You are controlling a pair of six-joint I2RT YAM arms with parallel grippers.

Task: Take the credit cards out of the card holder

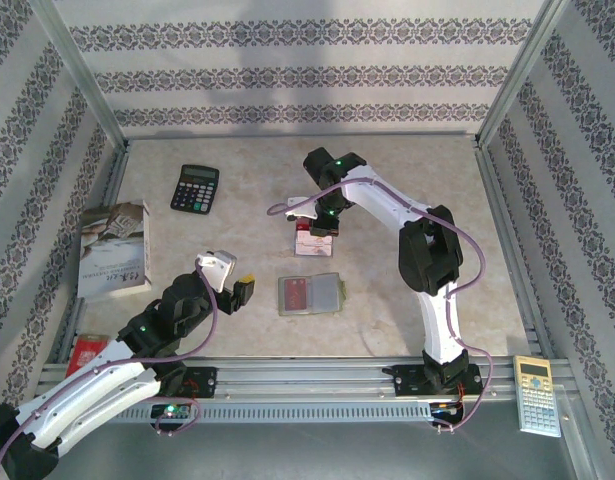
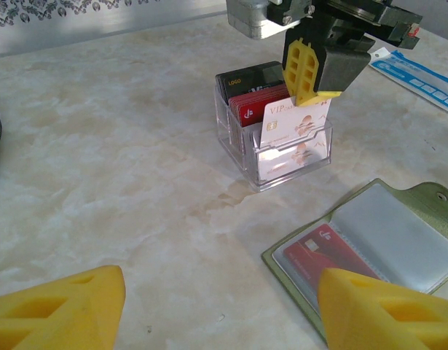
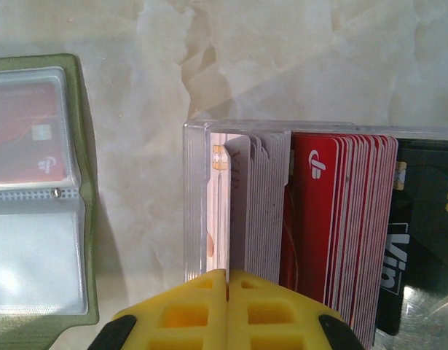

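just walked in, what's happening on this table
Two robot arms seem to be moving cards from an open olive card holder into a clear plastic stand. The right tool is shut at the top edge of a pinkish-white card in the stand's front slot, with red cards and dark cards behind it. The left tool hangs open nearby, holding nothing. One red card sits in a holder pocket.

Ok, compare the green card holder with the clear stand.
The card holder is olive and lies open flat; the clear stand is see-through and upright. The card holder shows a red card in a pocket; the clear stand packs many cards on edge. Both rest on the table.
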